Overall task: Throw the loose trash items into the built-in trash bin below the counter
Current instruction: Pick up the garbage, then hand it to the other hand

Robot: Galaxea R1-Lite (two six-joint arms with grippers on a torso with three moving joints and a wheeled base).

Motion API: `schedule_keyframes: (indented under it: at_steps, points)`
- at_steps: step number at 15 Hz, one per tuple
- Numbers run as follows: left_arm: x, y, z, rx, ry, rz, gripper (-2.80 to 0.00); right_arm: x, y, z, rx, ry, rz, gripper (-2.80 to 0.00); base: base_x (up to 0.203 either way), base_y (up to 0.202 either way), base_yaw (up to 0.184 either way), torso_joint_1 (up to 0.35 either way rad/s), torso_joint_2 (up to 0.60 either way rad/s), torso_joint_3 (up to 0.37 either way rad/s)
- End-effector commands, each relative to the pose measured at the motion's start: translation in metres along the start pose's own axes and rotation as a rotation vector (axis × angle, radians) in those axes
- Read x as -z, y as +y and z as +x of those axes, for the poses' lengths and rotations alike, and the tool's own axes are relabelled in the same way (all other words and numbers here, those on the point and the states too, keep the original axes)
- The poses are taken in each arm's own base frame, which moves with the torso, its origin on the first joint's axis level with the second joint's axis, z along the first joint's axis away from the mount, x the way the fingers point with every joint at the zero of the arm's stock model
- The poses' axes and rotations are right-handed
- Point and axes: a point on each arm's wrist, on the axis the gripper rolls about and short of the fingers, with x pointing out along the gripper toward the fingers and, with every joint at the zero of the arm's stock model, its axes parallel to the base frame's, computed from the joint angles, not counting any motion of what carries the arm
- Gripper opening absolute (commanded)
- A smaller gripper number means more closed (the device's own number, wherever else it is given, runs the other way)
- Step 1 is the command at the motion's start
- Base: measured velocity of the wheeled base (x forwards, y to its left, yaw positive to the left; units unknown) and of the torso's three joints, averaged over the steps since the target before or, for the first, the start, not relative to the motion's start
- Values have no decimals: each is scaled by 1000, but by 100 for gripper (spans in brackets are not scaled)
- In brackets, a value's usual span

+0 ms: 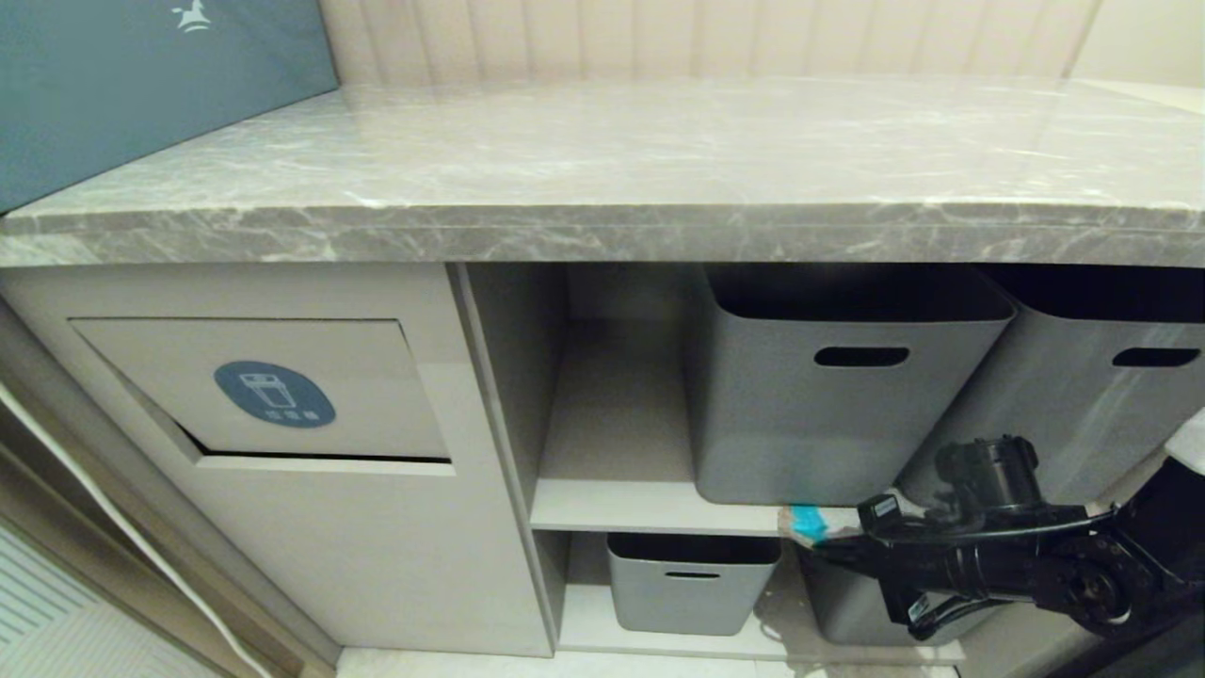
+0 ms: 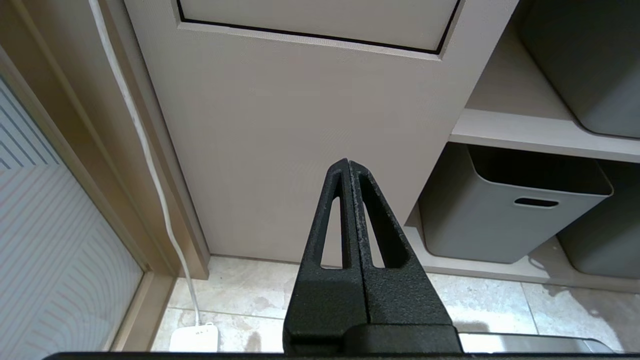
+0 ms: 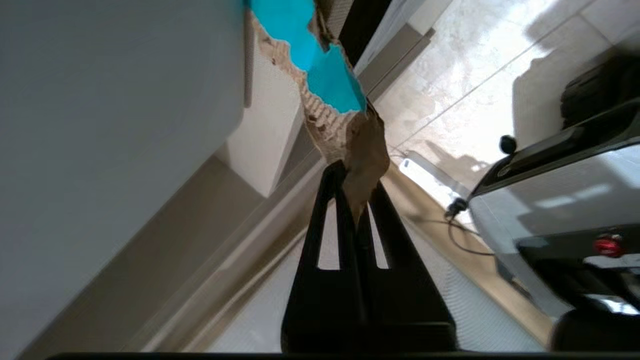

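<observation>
The surface is a thick slab of glossy grey stone with white veining, its front edge squared. Below it on the left, the bin is a flat beige rectangular flap set into the cabinet front, bearing a blue-grey oval sticker with a white bin icon; a dark gap runs along its lower edge. To the right are open beige shelves holding smooth grey plastic tubs with slot handles; the rightmost tub is cut off by the frame.

The scrap is a ragged strip of tan corrugated cardboard with bright turquoise tape on one face, its edges torn. The right gripper, matte black, has its jaws pinching the cardboard end, and the scrap still rests on the front edge of the upper shelf, below a tub. Its top is cut off in the right wrist view.

The left gripper, jaws pressed together on nothing, hangs low before the cabinet front, above a pale tiled floor.
</observation>
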Motion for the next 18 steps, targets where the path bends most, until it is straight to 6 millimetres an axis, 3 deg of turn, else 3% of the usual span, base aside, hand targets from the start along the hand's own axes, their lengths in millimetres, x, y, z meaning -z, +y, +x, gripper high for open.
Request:
schedule_keyframes:
  at_steps: [1, 8, 10, 13, 18]
  points:
    - [1, 0, 0, -1, 4, -1, -280, -1, -2, 3, 6, 4, 11, -280, 0, 0, 0, 0, 0, 0]
    - [1, 0, 0, -1, 4, -1, -280, 3, -3, -3, 9, 6, 11, -280, 0, 0, 0, 0, 0, 0]
    - [1, 0, 0, -1, 4, -1, -280, 18, -10, -22, 20, 28, 3, -280, 0, 0, 0, 0, 0, 0]
    - [1, 0, 0, -1, 4, -1, -280, 36, -40, -45, 94, 50, 25, -280, 0, 0, 0, 0, 0, 0]
    - [1, 0, 0, -1, 4, -1, -280, 40, -40, -53, 77, 47, 12, -280, 0, 0, 0, 0, 0, 0]
